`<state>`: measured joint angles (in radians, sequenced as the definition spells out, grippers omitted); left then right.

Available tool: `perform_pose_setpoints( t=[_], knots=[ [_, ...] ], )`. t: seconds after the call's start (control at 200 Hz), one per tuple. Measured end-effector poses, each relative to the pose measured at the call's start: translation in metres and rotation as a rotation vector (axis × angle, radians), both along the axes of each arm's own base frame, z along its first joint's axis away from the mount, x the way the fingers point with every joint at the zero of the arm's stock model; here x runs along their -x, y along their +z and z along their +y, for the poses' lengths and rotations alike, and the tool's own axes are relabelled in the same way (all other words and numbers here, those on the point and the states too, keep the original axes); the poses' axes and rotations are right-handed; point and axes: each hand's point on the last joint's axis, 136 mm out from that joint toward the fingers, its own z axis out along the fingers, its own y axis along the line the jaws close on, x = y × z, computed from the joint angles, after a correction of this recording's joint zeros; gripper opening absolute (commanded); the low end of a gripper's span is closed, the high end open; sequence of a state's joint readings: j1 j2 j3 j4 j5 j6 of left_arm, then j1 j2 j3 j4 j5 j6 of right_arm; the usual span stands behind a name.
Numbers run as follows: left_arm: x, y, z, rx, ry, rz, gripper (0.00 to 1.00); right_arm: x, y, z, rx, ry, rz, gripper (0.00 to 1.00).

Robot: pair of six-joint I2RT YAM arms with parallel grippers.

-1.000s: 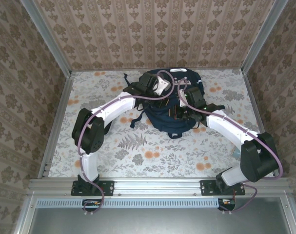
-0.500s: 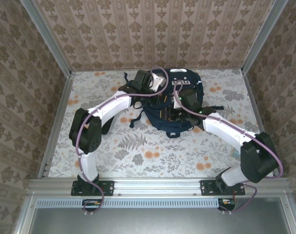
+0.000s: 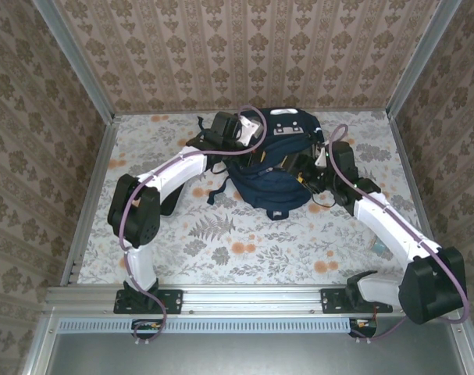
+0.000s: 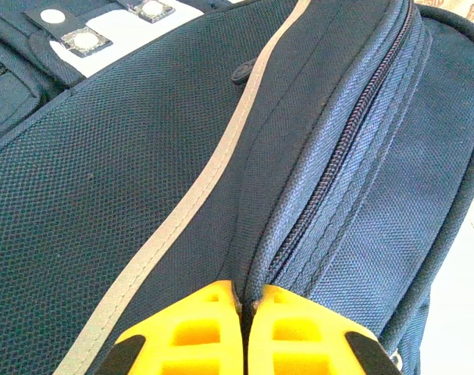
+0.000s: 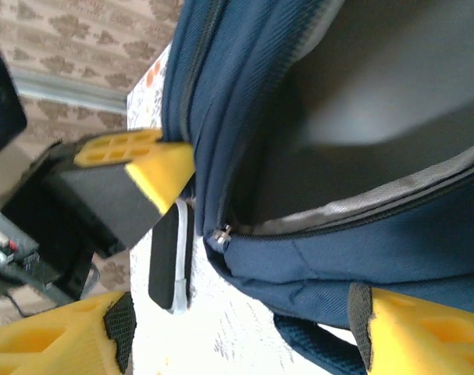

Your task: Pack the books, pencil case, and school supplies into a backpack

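The backpack (image 3: 272, 191) lies between both grippers. The left gripper (image 4: 243, 301) pinches its fabric beside the zipper (image 4: 354, 133), propping the mouth (image 5: 361, 101) open. The right gripper (image 5: 240, 324) hangs with jaws spread just outside that mouth. Next probably calls for fetching an item.

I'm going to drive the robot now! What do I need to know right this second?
Left gripper: shut, pinching the fabric of the backpack beside a zip, at its far left corner.
Right gripper: open, holding nothing, at the bag's right side by its gaping mouth.
Backpack: lies on the table between the arms, unzipped, grey lining on view.
Done: bag held open. What is inside I cannot tell.
To do: probably put in whatever remains, then zip it up.
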<state>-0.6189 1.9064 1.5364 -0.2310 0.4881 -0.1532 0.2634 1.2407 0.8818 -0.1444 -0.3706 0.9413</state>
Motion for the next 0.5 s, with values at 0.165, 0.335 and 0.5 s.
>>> perform_pose_setpoints(
  t=[0.165, 0.335, 0.5],
  knots=[
    [0.001, 0.0, 0.001, -0.007, -0.02, -0.017, 0.0, -0.024, -0.012, 0.006, -0.062, -0.051, 0.097, 0.73],
    [0.002, -0.002, 0.003, -0.019, -0.033, -0.025, 0.01, -0.041, -0.024, 0.014, -0.1, -0.068, 0.151, 0.59],
    [0.004, -0.002, 0.007, -0.035, -0.028, -0.031, 0.19, -0.053, -0.026, 0.02, -0.131, -0.076, 0.157, 0.38]
  ],
)
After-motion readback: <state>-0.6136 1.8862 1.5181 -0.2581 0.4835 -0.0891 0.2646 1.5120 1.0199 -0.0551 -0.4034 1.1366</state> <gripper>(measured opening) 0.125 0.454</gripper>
